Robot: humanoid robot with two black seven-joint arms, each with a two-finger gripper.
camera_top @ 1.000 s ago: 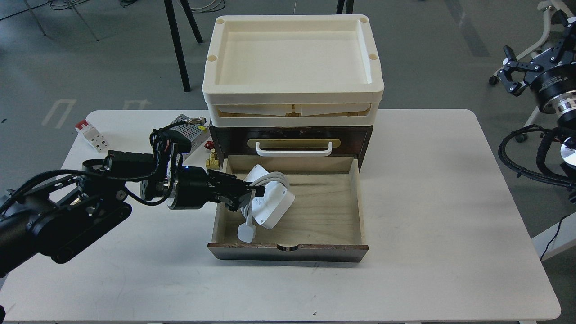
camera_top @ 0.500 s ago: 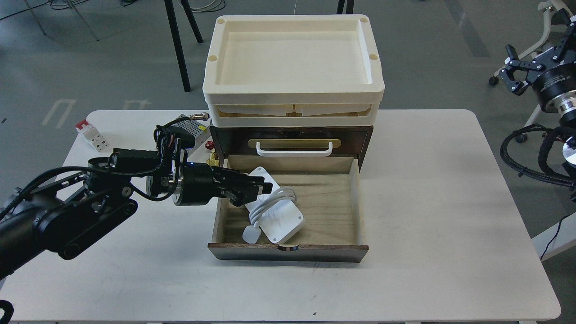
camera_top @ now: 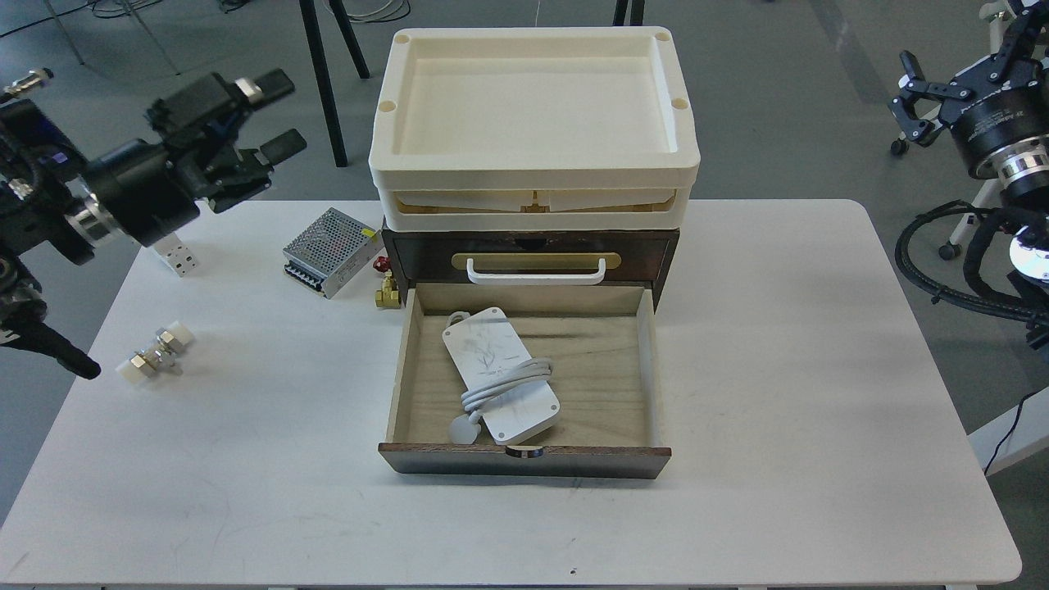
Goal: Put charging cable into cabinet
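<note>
The charger (camera_top: 500,373), a flat white block with grey scuffs, lies flat inside the open drawer (camera_top: 606,385) of the cabinet (camera_top: 656,246). It sits in the drawer's left half, turned at a slant, one end near the back left corner and the other near the front wall. Its white cord (camera_top: 504,383) is looped around the block's middle, and the small round plug (camera_top: 465,428) rests on the drawer floor just beside the block's front end.

The drawer is pulled fully out toward the viewer, showing pale wood inside and a dark brown front edge. Above it, the cabinet face carries a white handle (camera_top: 535,270) on a brass plate. A cream tray (camera_top: 533,176) sits on top of the cabinet.

Left of the cabinet, on the white table (camera_top: 778,369), are a silver mesh box (camera_top: 332,250) and a small brass fitting (camera_top: 388,292) touching the cabinet's side. Farther left lies a white and metal connector (camera_top: 156,356).

The left gripper (camera_top: 274,115) is raised well to the upper left of the cabinet, fingers spread apart and holding nothing. The right gripper (camera_top: 955,70) is far to the upper right of the cabinet, off the table, its fingers splayed wide and empty.
</note>
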